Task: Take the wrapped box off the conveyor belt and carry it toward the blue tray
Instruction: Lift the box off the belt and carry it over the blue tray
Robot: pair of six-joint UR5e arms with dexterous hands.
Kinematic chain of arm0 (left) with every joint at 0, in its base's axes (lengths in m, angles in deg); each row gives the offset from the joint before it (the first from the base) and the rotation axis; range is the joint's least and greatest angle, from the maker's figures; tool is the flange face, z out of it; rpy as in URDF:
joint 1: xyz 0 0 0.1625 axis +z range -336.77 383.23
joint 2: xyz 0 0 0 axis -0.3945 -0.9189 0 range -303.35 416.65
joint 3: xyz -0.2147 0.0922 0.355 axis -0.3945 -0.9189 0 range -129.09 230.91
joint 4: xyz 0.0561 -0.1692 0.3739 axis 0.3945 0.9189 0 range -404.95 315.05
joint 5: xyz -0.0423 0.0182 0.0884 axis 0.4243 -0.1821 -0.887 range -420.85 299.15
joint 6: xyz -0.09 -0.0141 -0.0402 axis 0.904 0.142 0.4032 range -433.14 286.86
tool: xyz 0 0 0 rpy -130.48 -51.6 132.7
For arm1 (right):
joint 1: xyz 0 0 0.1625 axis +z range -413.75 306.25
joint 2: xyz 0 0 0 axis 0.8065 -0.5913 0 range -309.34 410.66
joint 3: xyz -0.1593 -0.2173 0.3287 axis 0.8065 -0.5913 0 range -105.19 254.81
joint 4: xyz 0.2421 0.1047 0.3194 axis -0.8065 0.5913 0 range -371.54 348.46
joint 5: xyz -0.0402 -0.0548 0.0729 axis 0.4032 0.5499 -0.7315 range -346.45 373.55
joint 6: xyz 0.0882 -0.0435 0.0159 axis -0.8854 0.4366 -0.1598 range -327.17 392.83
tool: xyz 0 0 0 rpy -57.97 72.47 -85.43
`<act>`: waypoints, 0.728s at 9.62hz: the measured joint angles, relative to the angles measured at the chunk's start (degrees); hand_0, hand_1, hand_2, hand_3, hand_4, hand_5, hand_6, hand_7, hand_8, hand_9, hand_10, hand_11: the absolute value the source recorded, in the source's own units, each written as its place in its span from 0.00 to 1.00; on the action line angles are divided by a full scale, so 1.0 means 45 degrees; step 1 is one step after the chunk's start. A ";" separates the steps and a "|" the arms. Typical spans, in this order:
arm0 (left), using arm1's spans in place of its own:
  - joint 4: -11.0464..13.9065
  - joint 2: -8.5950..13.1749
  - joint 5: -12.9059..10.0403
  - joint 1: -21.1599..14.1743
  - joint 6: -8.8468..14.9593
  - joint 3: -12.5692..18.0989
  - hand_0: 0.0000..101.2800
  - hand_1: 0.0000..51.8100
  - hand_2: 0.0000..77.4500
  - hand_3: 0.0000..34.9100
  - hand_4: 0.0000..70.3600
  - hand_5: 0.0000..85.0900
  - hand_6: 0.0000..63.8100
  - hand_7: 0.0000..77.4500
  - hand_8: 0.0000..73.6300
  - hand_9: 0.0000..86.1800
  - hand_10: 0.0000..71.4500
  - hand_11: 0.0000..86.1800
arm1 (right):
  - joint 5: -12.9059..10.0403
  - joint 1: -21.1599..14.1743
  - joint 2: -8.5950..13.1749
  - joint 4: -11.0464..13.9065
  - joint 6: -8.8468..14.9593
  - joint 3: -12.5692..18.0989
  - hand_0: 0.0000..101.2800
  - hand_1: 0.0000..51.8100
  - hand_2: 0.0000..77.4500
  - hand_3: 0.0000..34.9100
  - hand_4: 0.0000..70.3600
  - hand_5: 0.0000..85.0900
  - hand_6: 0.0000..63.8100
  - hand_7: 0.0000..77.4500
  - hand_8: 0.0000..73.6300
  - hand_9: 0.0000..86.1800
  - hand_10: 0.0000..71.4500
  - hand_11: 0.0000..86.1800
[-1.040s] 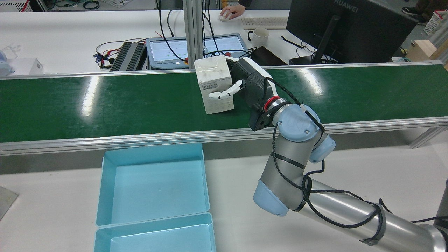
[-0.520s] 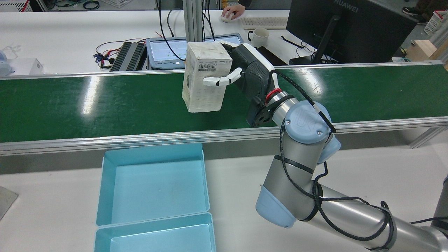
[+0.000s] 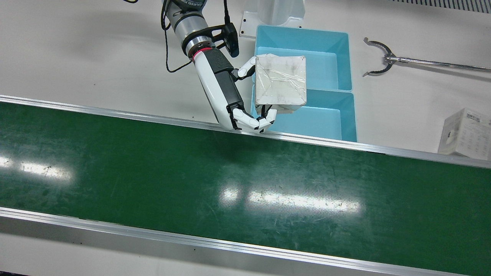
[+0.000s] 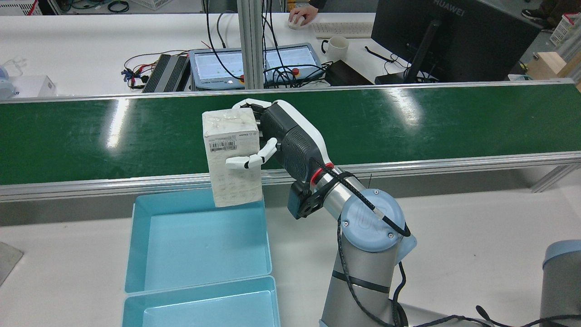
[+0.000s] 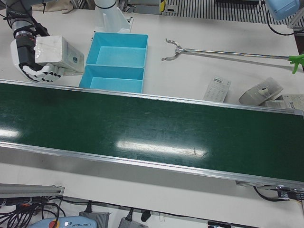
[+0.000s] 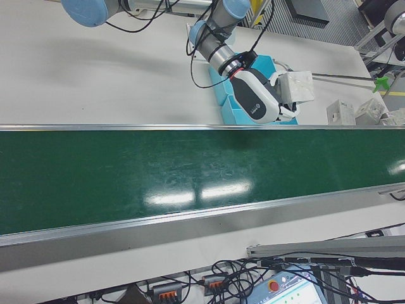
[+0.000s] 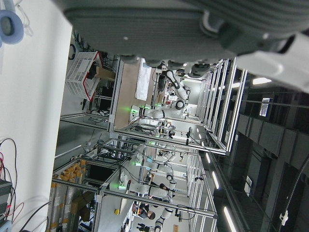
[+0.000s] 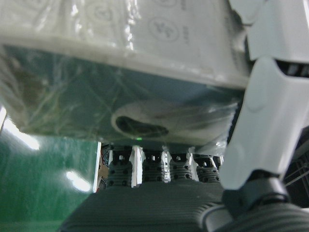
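Note:
The wrapped box (image 4: 231,154) is a white carton in clear film with a barcode label. My right hand (image 4: 290,141) is shut on it from the side and holds it upright in the air. The box hangs over the belt's near rail and the far edge of the blue tray (image 4: 199,236). In the front view the box (image 3: 280,78) sits above the tray (image 3: 337,57), with the right hand (image 3: 222,88) to its left. The right hand view shows the box (image 8: 120,58) pressed against the fingers (image 8: 270,121). The left hand view shows part of my left hand (image 7: 193,24).
The green conveyor belt (image 4: 408,122) runs across with metal rails. A second blue tray (image 4: 204,309) adjoins the first on the near side. A grabber tool (image 3: 383,57) and a small box (image 3: 464,132) lie on the table beside the trays.
My right hand lifted the box off the belt and carried it back toward the robot and left. It now hangs over the belt's near rail at the tray's edge.

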State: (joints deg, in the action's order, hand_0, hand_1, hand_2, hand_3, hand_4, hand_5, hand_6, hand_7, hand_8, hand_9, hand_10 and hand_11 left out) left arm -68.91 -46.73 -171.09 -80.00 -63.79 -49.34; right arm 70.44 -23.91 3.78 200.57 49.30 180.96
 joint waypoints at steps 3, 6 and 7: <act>0.0000 0.0000 0.0000 0.0000 0.0000 0.0000 0.00 0.00 0.01 0.00 0.01 0.01 0.00 0.01 0.01 0.00 0.01 0.01 | -0.0014 -0.0651 -0.0058 -0.0032 0.0208 -0.0006 0.49 0.06 0.44 0.00 0.34 0.79 0.74 0.97 0.76 0.87 0.73 0.76; 0.0000 0.0000 0.0000 0.0000 0.0000 0.0000 0.00 0.00 0.01 0.00 0.01 0.01 0.01 0.01 0.01 0.00 0.01 0.01 | 0.0309 -0.1230 -0.0074 -0.0100 0.0174 -0.0011 0.52 0.06 0.44 0.10 0.12 0.67 0.53 1.00 0.56 0.94 0.47 0.90; 0.0001 0.0000 0.0000 0.0000 0.0000 0.0000 0.00 0.00 0.01 0.00 0.01 0.01 0.01 0.01 0.01 0.01 0.00 0.01 | 0.0380 -0.1395 -0.0054 -0.0110 0.0165 -0.0002 0.52 0.06 0.44 0.10 0.12 0.67 0.53 1.00 0.56 0.94 0.47 0.90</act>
State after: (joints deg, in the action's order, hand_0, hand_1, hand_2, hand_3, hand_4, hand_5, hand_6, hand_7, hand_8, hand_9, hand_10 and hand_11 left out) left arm -68.91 -46.72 -171.09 -80.00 -63.79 -49.34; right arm 72.15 -30.19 3.53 200.07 50.05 180.95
